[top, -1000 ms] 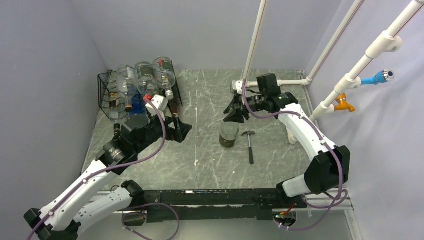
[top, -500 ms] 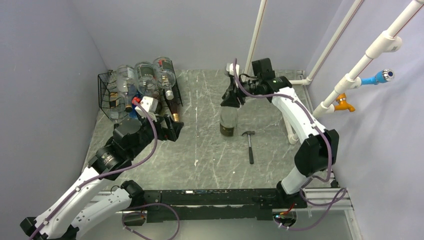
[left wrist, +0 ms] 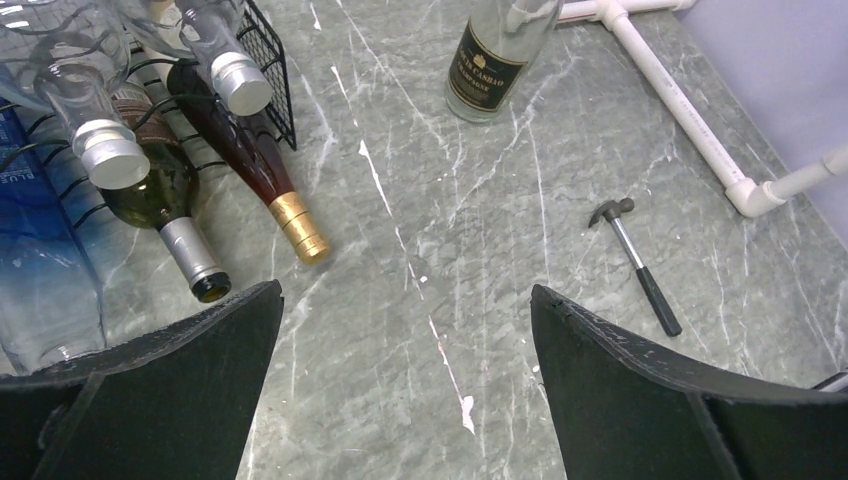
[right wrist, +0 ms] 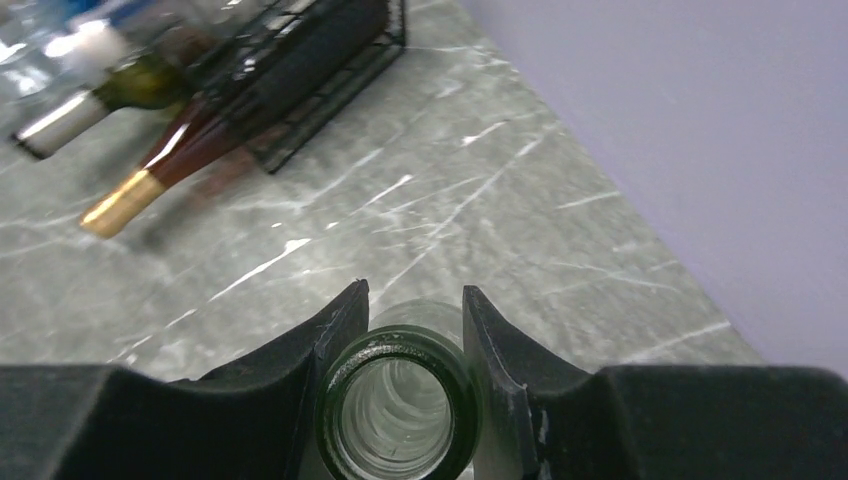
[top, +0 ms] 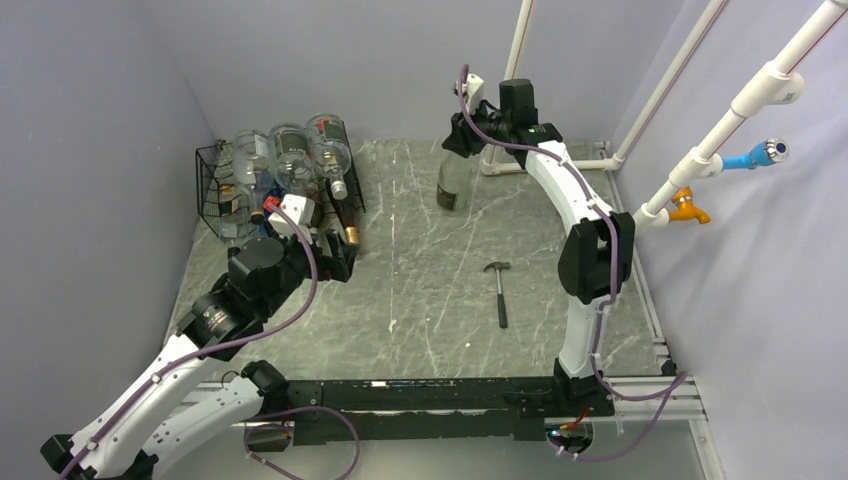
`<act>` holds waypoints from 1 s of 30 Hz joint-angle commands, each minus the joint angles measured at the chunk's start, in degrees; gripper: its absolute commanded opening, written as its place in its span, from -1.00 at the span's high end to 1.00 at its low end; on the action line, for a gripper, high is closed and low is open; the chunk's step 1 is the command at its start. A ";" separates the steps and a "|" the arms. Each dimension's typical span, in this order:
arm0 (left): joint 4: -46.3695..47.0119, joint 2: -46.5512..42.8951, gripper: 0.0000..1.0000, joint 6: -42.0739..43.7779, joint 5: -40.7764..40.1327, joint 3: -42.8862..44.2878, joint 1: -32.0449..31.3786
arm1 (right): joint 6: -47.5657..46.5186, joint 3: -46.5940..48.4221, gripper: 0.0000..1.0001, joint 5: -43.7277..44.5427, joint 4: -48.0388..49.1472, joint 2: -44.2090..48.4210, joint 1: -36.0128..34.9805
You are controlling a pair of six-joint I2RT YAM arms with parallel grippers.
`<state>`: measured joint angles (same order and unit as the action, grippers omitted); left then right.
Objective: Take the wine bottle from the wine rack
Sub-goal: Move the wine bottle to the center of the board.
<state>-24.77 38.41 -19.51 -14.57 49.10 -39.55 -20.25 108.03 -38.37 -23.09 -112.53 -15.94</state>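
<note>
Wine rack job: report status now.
Left end effector open, facing wine rack. Right end effector shut on green bottle neck, bottle upright, off the rack. Hammer on table, clear of both.

Two white-shelled arms [top: 570, 185], black joint housings [top: 262, 265], purple cables [top: 314, 285] looping along each arm, matte black wedge-shaped fingers [left wrist: 640, 400], black base rail [top: 420, 395] joining both

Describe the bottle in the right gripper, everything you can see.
The bottle is clear, green-tinted glass, uncapped, its mouth open and its inside apparently empty. A dark label with gold lettering wraps the lower body. It is roughly upright at the far side of the marble table, near the white pipe, well apart from the wine rack. The right gripper has its jaws shut on the neck just below the rim. Whether the base touches the table cannot be told.
</note>
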 commanded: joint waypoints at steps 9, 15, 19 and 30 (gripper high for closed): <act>0.87 0.51 -0.99 2.10 -3.41 0.38 0.40 | 9.50 11.88 0.97 14.58 18.11 -5.03 0.30; 1.20 1.13 -0.99 1.96 -2.77 0.51 0.46 | 10.37 10.71 0.41 15.46 18.84 -5.28 0.30; 1.13 0.96 -0.99 1.48 -2.26 0.47 0.44 | 10.75 9.78 -0.01 14.59 18.54 -4.49 0.30; 0.64 -1.16 -0.99 -0.04 -0.23 -0.10 0.47 | 10.54 9.89 -0.75 12.89 15.27 -0.47 0.43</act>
<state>-24.80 38.44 -18.79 -16.27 49.08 -39.40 -9.80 114.80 -24.32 -8.97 -117.99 -15.57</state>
